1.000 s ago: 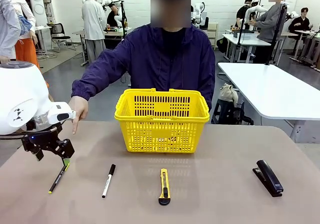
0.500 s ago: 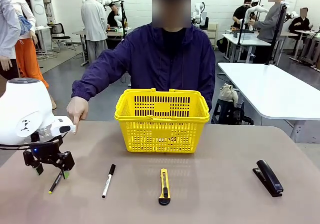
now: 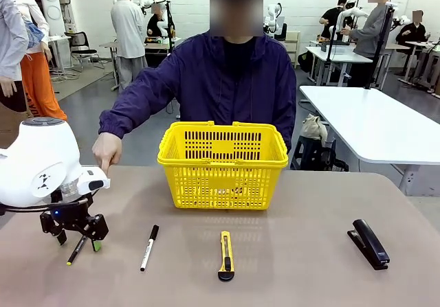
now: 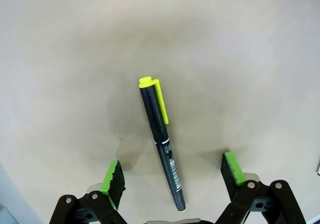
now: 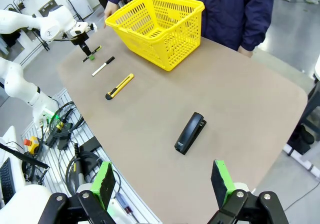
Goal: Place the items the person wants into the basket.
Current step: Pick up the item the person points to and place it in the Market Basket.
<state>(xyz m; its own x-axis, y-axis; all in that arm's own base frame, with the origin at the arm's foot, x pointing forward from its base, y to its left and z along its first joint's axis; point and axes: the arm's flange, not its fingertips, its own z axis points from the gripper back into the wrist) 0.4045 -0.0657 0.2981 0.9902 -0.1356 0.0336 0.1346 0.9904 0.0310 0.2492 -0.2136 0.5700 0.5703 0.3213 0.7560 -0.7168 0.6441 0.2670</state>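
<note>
So the left pincer (image 3: 78,242) hangs low over the bench (image 3: 295,273) with its jaws spread wide, gripping nothing. The black pen (image 3: 75,251) with yellow ends lies flat on the bench right under it. On the wrist camera the pen runs up the middle of the gap between the two green pads (image 4: 112,176), clip end pointing away from the pincer, and it looks clear of both pads. Just past this pincer, at the far edge of the bench, the person (image 3: 227,87) rests a hand (image 3: 106,149) with one finger pointing down. Off to the pincer's right there's a white marker (image 3: 148,247) close by, then the yellow knife (image 3: 225,254), and the black stapler (image 3: 369,243) way over on the far side. The yellow basket (image 3: 223,163) stands beyond the marker and knife, in front of the person. The right pincer (image 5: 162,181) is up high above the near edge, jaws wide and empty, with the stapler the nearest thing ahead of it
</note>
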